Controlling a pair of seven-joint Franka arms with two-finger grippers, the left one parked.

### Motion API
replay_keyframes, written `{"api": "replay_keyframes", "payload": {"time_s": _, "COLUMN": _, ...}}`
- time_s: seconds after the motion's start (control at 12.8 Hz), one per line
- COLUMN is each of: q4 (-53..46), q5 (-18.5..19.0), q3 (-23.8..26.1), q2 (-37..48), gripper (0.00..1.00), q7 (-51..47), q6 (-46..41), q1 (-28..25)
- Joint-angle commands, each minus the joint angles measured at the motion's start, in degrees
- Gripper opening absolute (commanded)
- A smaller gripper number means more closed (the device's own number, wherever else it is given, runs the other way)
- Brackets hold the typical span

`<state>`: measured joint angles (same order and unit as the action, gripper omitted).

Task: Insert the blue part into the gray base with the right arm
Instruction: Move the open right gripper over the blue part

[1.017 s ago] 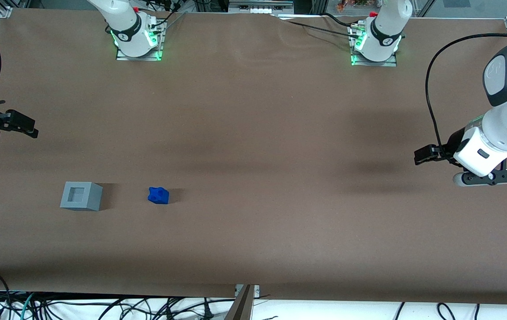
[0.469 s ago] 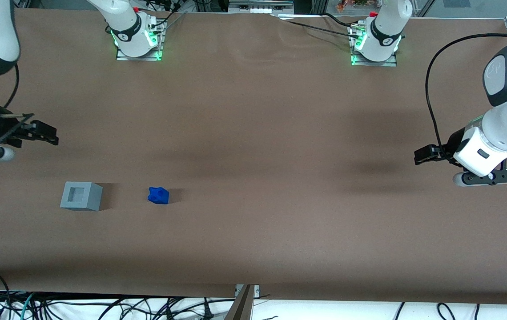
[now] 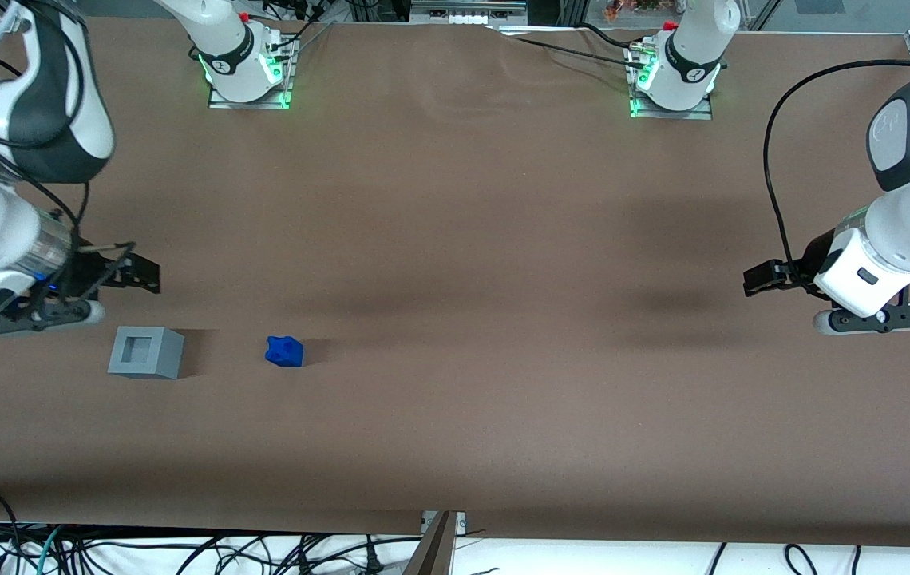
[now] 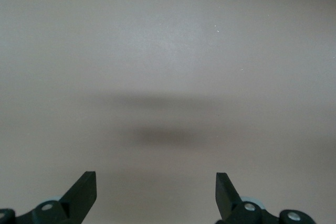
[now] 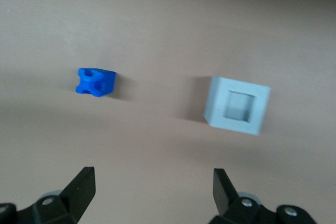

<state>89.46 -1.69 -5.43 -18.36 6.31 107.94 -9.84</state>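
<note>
The blue part (image 3: 284,350) lies on the brown table, a small lumpy block. The gray base (image 3: 145,352) stands beside it, nearer the working arm's end, its square recess facing up and empty. My right gripper (image 3: 136,275) hovers above the table, a little farther from the front camera than the gray base, open with nothing between its fingers. In the right wrist view the blue part (image 5: 96,82) and the gray base (image 5: 237,105) both lie on the table ahead of the open gripper (image 5: 153,182), apart from each other.
The two arm mounts (image 3: 249,72) (image 3: 672,80) stand at the table's edge farthest from the front camera. Cables hang below the table edge nearest that camera (image 3: 183,551).
The right arm has swung in from the table's end toward the gray base, and its gripper still hangs high above the table. The blue part and the gray base have not moved.
</note>
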Motion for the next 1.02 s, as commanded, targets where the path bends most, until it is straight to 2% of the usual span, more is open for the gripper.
{"api": "replay_keyframes", "payload": {"time_s": 0.0, "q4": -0.4, "q5": -1.3, "q3": -0.2, "q2": -3.6, "gripper": 0.99, "q7": -3.7, "q6": 4.1, "q1": -1.7}}
{"api": "replay_keyframes", "payload": {"time_s": 0.31, "q4": -0.2, "q5": -1.7, "q3": -0.1, "q2": -9.1, "gripper": 0.99, "q7": -5.3, "q6": 10.1, "q1": -3.7}}
{"api": "replay_keyframes", "payload": {"time_s": 0.47, "q4": -0.2, "q5": -6.3, "q3": 0.2, "q2": -11.0, "gripper": 0.99, "q7": -7.7, "q6": 12.0, "q1": -3.9}}
{"api": "replay_keyframes", "payload": {"time_s": 0.55, "q4": -0.2, "q5": -6.9, "q3": 0.2, "q2": -11.9, "gripper": 0.99, "q7": -10.8, "q6": 13.0, "q1": -4.5}}
{"api": "replay_keyframes", "payload": {"time_s": 0.94, "q4": -0.7, "q5": -7.2, "q3": 0.8, "q2": -15.9, "gripper": 0.99, "q7": -18.5, "q6": 19.1, "q1": -6.0}}
